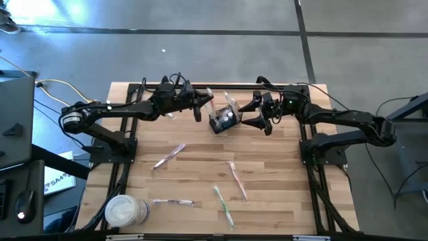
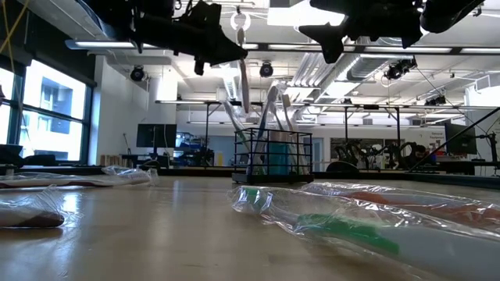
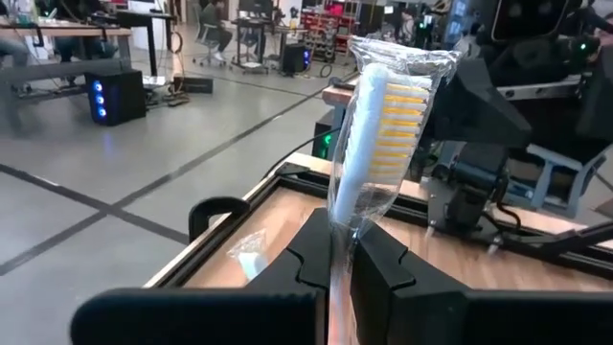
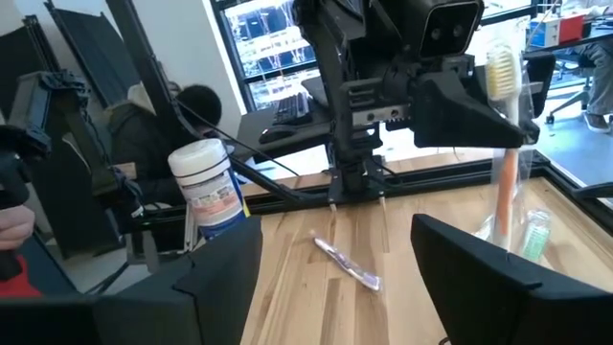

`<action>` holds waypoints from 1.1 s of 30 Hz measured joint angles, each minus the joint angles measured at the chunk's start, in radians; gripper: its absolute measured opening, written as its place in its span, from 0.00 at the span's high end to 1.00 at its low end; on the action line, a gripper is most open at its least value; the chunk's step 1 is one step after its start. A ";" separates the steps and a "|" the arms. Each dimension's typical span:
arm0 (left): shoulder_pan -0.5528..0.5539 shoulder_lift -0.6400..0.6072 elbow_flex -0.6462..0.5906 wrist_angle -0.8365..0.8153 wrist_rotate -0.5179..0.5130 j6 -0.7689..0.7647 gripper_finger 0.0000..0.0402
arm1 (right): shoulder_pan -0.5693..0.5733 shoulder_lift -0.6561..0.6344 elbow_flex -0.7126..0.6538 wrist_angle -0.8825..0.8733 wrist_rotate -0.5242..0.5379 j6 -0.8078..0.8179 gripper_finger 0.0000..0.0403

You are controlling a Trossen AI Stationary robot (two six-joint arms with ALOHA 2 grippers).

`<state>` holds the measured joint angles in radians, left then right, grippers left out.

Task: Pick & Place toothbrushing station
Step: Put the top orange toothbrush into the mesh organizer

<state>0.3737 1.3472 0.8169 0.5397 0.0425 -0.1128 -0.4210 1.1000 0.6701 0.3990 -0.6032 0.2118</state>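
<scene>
Wooden table (image 1: pixel 267 201): mesh basket (image 1: pixel 223 120), white tub (image 1: pixel 125 211), five wrapped toothbrushes (image 1: pixel 237 181) scattered

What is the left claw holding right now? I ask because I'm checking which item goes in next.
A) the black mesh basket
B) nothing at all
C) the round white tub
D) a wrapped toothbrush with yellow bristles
D: in the left wrist view the left claw is shut on a wrapped toothbrush with yellow bristles, raised beside the black mesh basket, not on the round white tub.

Grey concrete floor (image 1: pixel 200 17), probably workshop.
</scene>
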 joint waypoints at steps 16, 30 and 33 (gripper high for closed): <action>0.040 0.101 0.000 0.041 0.037 -0.053 0.98 | 0.000 0.000 0.000 0.001 0.002 0.000 0.35; 0.040 0.192 0.000 0.073 0.044 -0.102 0.98 | 0.000 0.000 0.000 0.000 0.001 0.000 0.35; 0.040 0.205 0.000 0.086 0.044 -0.102 0.98 | 0.000 0.000 0.000 0.000 -0.001 0.000 0.35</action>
<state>0.4141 1.5517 0.8174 0.6259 0.0868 -0.2146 -0.4210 1.1000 0.6701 0.3989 -0.6046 0.2119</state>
